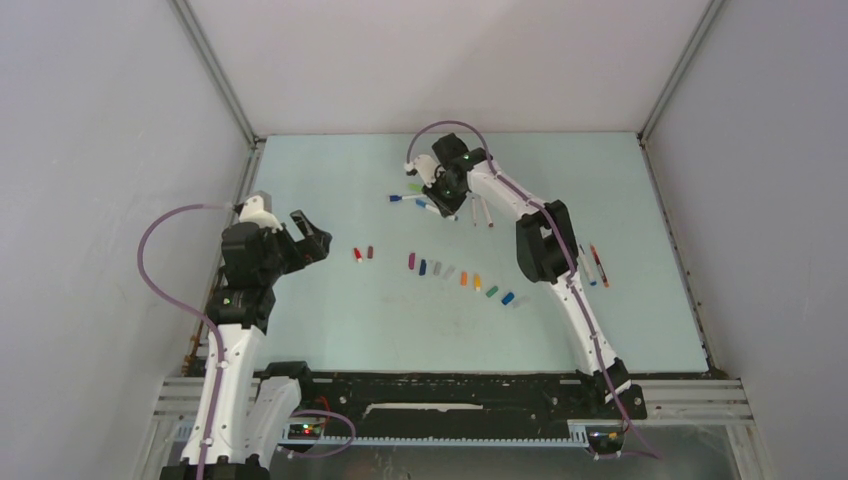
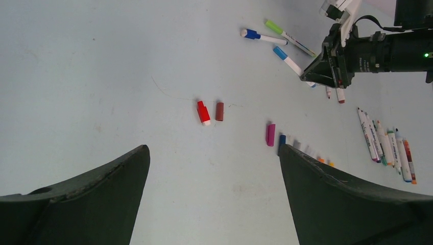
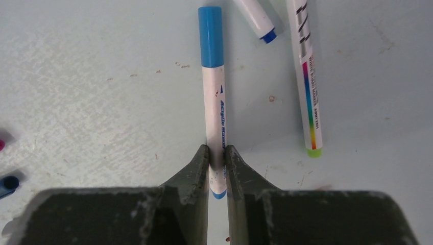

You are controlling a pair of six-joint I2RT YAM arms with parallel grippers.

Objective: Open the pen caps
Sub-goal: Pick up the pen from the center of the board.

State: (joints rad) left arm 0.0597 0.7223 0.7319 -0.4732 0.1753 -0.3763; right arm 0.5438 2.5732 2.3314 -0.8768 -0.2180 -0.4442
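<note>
My right gripper (image 3: 217,150) is shut on the white barrel of a pen (image 3: 214,102), close to its tail end; its light blue cap (image 3: 210,35) points away from me and is still on. In the top view this gripper (image 1: 440,205) is low over the table at the far middle. Two more capped pens lie beside it, one dark blue (image 2: 260,36) and one green (image 2: 288,37). Loose pen caps lie in a curved row across the middle, among them red (image 1: 357,254), purple (image 1: 411,261) and orange (image 1: 463,279). My left gripper (image 2: 213,149) hangs open above the table at the left, holding nothing.
Several uncapped pens (image 1: 592,265) lie side by side at the right, near my right arm's elbow. Two short pens (image 1: 482,213) lie just right of the right gripper. Grey walls close off the table (image 1: 330,330) at the left, right and back.
</note>
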